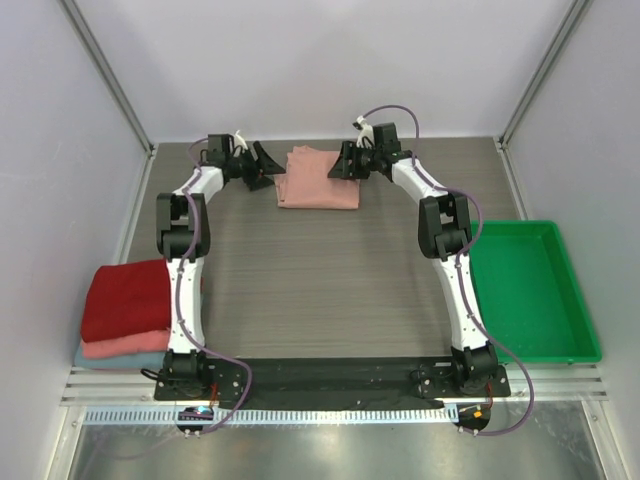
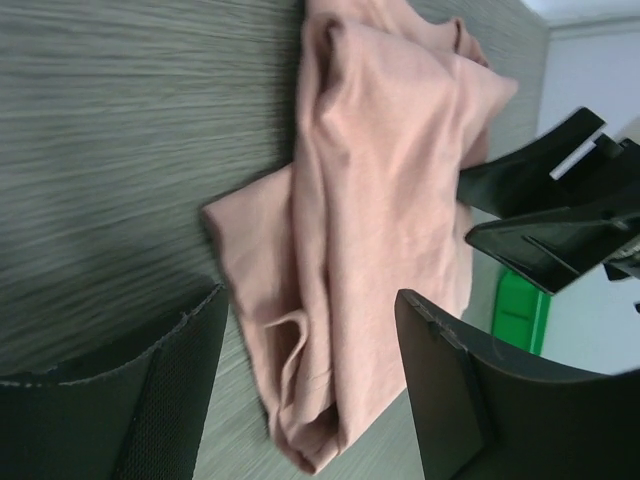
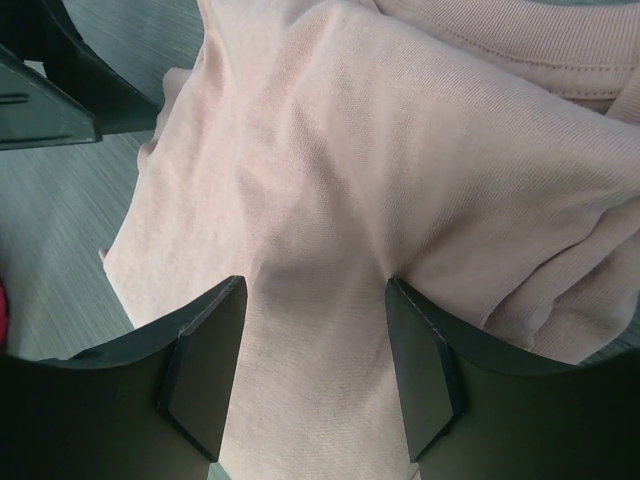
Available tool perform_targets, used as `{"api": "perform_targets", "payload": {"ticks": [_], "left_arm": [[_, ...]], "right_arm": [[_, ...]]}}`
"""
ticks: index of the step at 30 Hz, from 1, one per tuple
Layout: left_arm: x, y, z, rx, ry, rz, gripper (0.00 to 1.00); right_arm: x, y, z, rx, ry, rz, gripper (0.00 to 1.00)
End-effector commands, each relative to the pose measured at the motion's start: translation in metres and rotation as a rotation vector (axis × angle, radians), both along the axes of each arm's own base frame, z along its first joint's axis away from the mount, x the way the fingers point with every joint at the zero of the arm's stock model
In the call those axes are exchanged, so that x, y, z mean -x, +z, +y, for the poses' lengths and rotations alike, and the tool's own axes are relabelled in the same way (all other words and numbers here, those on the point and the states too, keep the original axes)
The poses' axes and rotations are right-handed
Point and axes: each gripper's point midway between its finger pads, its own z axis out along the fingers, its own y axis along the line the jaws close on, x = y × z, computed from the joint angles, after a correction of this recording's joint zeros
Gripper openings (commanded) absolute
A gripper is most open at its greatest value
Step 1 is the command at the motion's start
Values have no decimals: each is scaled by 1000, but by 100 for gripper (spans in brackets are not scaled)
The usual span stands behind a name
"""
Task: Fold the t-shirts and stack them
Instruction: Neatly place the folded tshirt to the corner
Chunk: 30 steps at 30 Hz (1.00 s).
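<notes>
The folded dusty-pink t-shirt lies on the tabletop (far edge) between the left end effector and right end effector, both released, jaws apart.

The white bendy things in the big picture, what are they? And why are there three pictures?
They are two robot arms, a left arm and a right arm, bolted to a table. The big picture looks down from above. The other two come from small cameras on each wrist, so you see the black jaws up close. Both arms reach toward a folded dusty-pink t-shirt at the far side. Both pairs of jaws are open, so nothing is held. Beside the left arm is a stack: dark red shirt on top, salmon-pink shirt, light-blue shirt underneath. A green tray sits on the right.
</notes>
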Motion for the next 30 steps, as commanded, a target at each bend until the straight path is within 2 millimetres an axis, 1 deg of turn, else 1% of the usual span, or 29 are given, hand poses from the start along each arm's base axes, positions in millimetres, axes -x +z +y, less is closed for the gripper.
{"api": "perform_targets", "payload": {"ticks": [1, 2, 5, 8, 9, 12, 13, 14, 15, 16, 17, 18, 19, 20, 21, 22, 23, 24, 25, 26, 27, 28, 29, 30], "left_arm": [[18, -42, -36, 64, -72, 105, 68], [21, -49, -46, 75, -88, 117, 67], [21, -59, -62, 88, -105, 123, 66], [18, -62, -73, 99, -117, 112, 64], [18, -67, -74, 102, -118, 118, 63], [16, -70, -77, 111, -112, 117, 59], [14, -70, -77, 112, -110, 109, 55], [13, -69, -77, 112, -111, 104, 52], [11, -67, -77, 113, -109, 95, 50], [11, -67, -77, 113, -108, 93, 43], [9, -65, -78, 113, -108, 85, 42], [9, -64, -80, 115, -117, 77, 41], [10, -60, -84, 119, -127, 69, 37], [11, -58, -85, 119, -131, 66, 34], [11, -55, -88, 120, -135, 62, 32], [14, -54, -92, 120, -142, 62, 27], [16, -50, -95, 122, -146, 62, 24], [18, -48, -97, 124, -154, 63, 15], [22, -46, -102, 128, -169, 63, 11], [25, -42, -103, 129, -171, 65, 6], [28, -39, -102, 128, -173, 68, 0], [31, -35, -102, 124, -183, 61, 0], [37, -25, -100, 120, -195, 54, 0], [45, -23, -98, 111, -202, 79, 0]], "right_arm": [[0, -8, -4, 24, -25, 23, 64], [0, -10, -4, 29, -23, 23, 64], [1, -13, -7, 43, -26, 26, 64], [2, -13, -8, 50, -28, 28, 64], [3, -14, -9, 56, -26, 27, 64], [7, -13, -10, 67, -20, 27, 64], [9, -13, -11, 71, -15, 30, 63], [9, -6, -11, 71, -14, 22, 63], [11, -4, -11, 73, -10, 20, 63], [13, -2, -12, 78, -5, 17, 63], [13, 10, -14, 74, -7, 3, 63], [14, 17, -15, 70, -6, -3, 63], [17, 23, -15, 67, 4, -7, 64], [19, 47, -15, 50, 19, -42, 63], [22, 58, -17, 48, 22, -54, 63], [26, 62, -19, 52, 27, -57, 63], [29, 90, -24, 50, 28, -104, 63], [32, 99, -27, 50, 29, -116, 63], [38, 103, -31, 54, 31, -114, 63], [40, 111, -39, 64, 30, -133, 63], [47, 134, -45, 68, 31, -167, 63], [53, 134, -50, 79, 30, -162, 64], [57, 140, -57, 88, 25, -170, 63], [61, 146, -68, 104, 23, -183, 63]]}}
